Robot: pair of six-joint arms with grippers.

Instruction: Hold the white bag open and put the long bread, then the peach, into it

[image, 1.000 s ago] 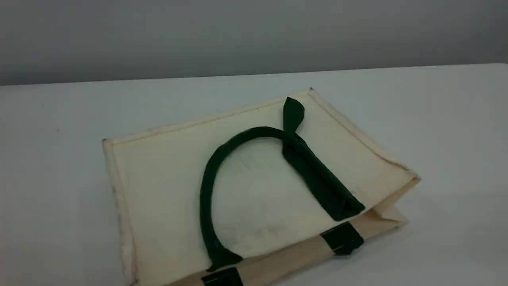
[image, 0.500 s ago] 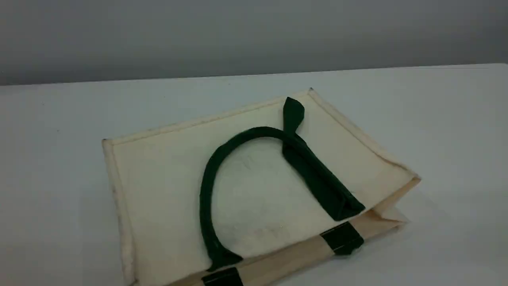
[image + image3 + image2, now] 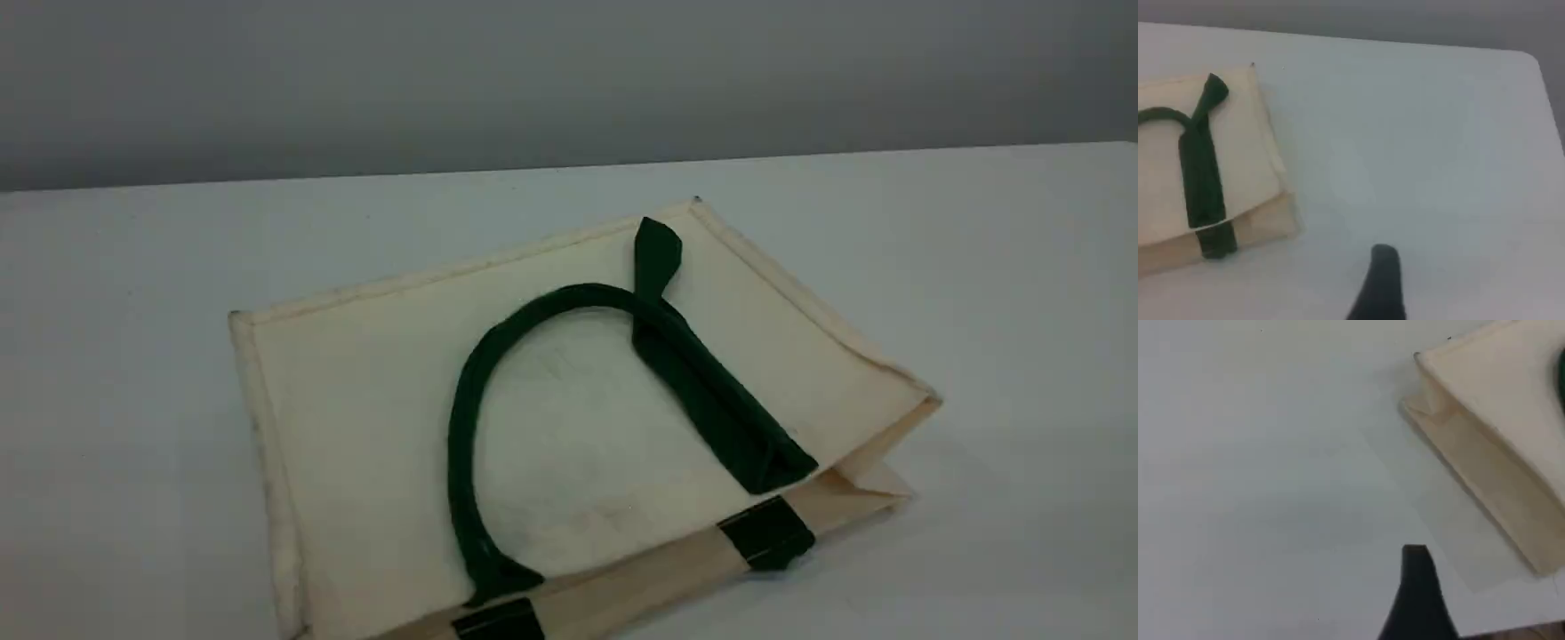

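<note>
Left gripper (image 3: 1417, 587): one dark fingertip shows; we read the jaws as spread wide, holding nothing; it hovers over bare table (image 3: 1258, 467).
White bag (image 3: 569, 418): up and to the right of our left fingertip, up and to the left of our right one; it lies flat, mouth shut.
Handling: we judge the canvas light, soft and floppy, not fragile; the dark green strap handle (image 3: 462, 418) or the rim near a green tab (image 3: 766, 532) looks the best hold.
Right gripper (image 3: 1382, 283): jaws wide, empty, over bare table.
Long bread, peach: we see neither.
</note>
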